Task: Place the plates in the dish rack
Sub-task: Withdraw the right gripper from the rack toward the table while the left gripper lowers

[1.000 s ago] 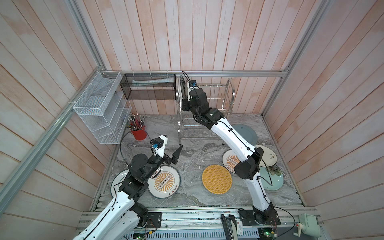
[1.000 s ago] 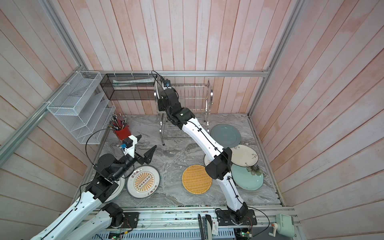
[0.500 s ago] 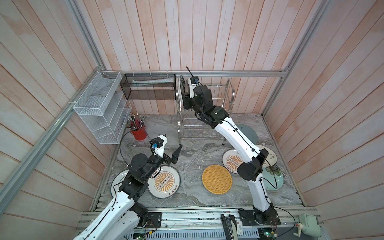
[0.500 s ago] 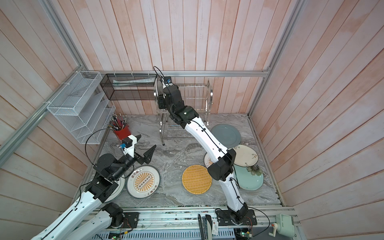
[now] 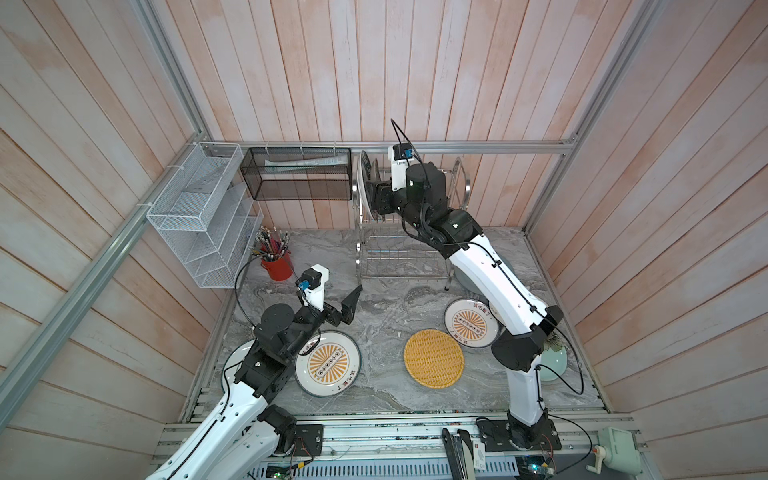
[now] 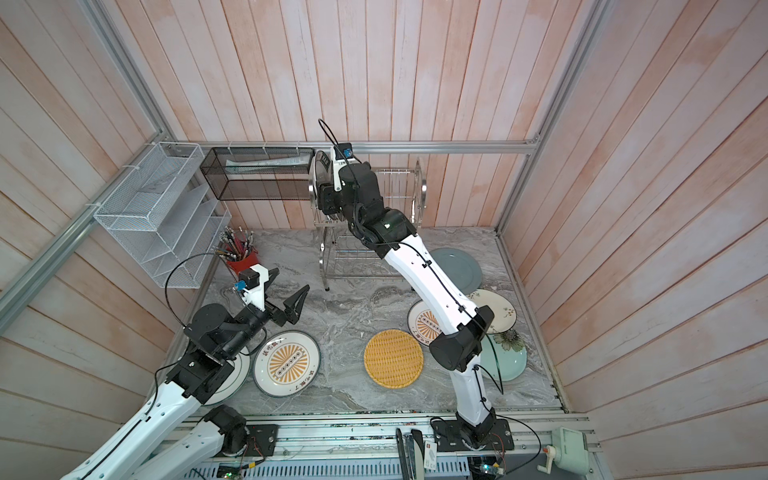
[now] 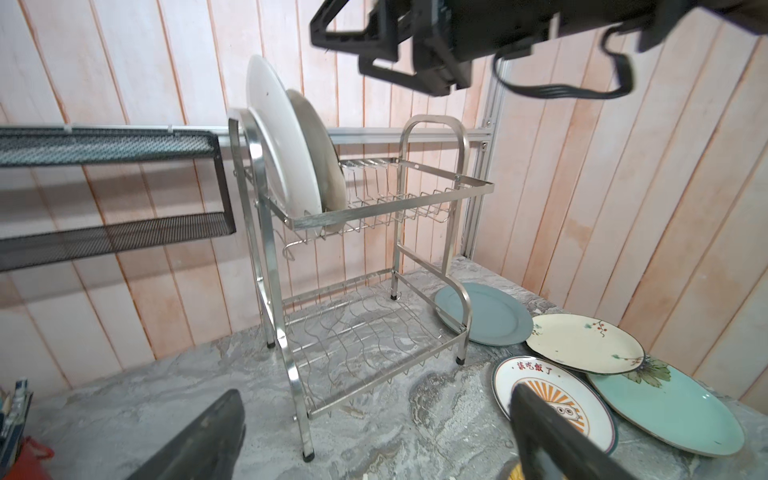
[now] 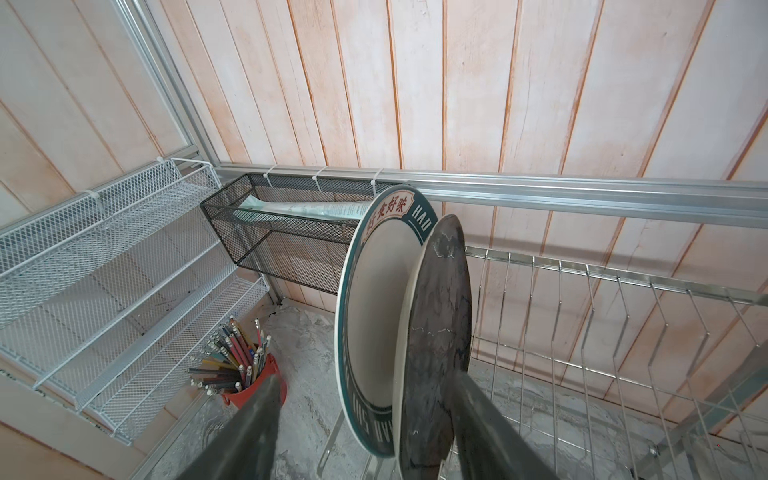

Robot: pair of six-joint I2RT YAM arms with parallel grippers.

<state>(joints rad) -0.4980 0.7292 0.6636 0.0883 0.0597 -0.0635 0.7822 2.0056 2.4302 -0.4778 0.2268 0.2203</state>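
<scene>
The dish rack stands at the back wall. On its upper tier two plates stand upright: a dark lettered-rim plate and a dark marbled plate. My right gripper is open astride them, one finger close to the marbled face and the other well clear of the lettered plate. My left gripper hangs open and empty above the table, beside a sunburst plate. A second sunburst plate, a yellow woven plate, a grey-blue plate, a cream floral plate and a pale teal plate lie flat.
A red pen cup stands at the back left, below a white mesh organiser. A black mesh basket hangs just left of the rack. Another plate lies partly under my left arm. The rack's lower tier holds nothing.
My right gripper's jaws have spread apart, letting go of the marbled plate, which now stands in the rack. The left arm has not moved.
</scene>
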